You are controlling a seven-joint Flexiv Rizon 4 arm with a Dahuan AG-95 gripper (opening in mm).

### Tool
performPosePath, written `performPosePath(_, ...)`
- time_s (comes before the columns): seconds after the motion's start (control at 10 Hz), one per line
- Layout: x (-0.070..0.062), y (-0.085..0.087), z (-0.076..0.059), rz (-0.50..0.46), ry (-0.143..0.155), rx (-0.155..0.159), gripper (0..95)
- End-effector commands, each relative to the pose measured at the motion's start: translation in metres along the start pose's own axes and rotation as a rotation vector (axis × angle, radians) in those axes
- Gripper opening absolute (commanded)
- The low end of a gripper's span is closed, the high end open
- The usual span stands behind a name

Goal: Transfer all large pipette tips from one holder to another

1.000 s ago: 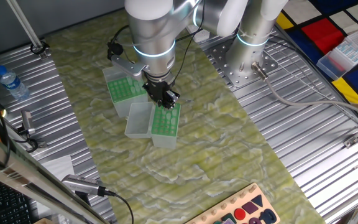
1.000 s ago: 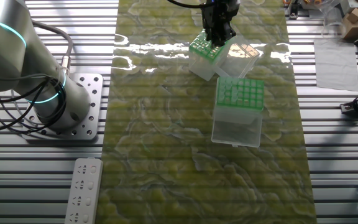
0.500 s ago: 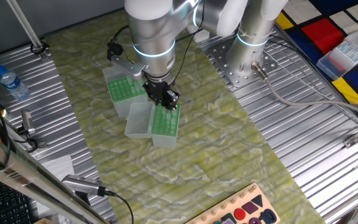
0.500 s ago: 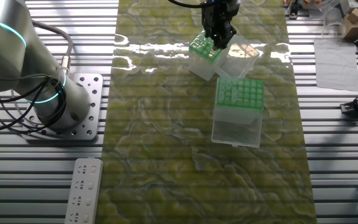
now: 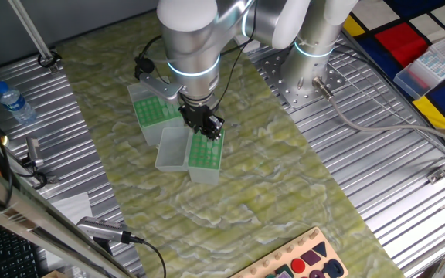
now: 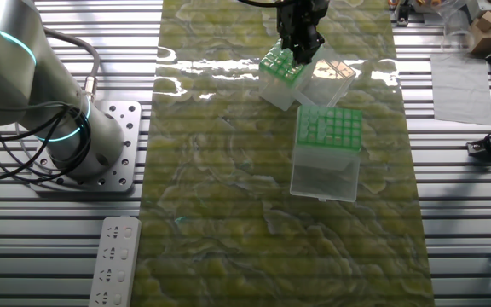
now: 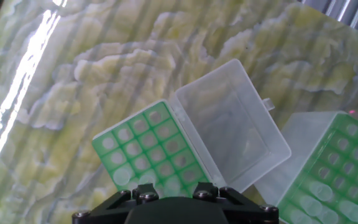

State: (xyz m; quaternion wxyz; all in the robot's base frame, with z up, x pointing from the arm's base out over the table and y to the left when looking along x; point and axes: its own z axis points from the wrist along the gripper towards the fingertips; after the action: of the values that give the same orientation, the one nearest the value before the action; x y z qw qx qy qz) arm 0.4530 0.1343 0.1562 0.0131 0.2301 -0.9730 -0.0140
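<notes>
Robot gripper [image 5: 205, 126] hangs over the near clear plastic box with green perforated rack [image 7: 151, 152]; its jaws are partly open. Pale mint-green pipette tips [image 7: 132, 177] sit in that rack's lower rows. Best descent: straight down, centred on one tip

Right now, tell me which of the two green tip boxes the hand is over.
The hand is over the tip box nearer the mat's middle, with the hinged clear lid beside it. The other box sits apart, behind the arm.

End effector [image 5: 205, 123] over near rack [image 5: 205, 150]; open lid [image 5: 172, 148] crowds gap to second rack [image 5: 155, 112].
</notes>
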Motion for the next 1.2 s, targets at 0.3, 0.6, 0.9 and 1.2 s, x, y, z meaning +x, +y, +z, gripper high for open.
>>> performPosePath(0.3,0.0032,-0.0009,-0.0009,0.001,-0.004,-0.007,19.0)
performPosePath(0.6,0.0032,-0.0017,0.0007,-0.002,-0.005,-0.001,19.0)
performPosePath(0.9,0.0032,-0.0020,0.0034,-0.002,-0.009,0.001,19.0)
performPosePath(1.2,0.0023,-0.0013,0.0041,0.010,-0.016,0.003,0.0)
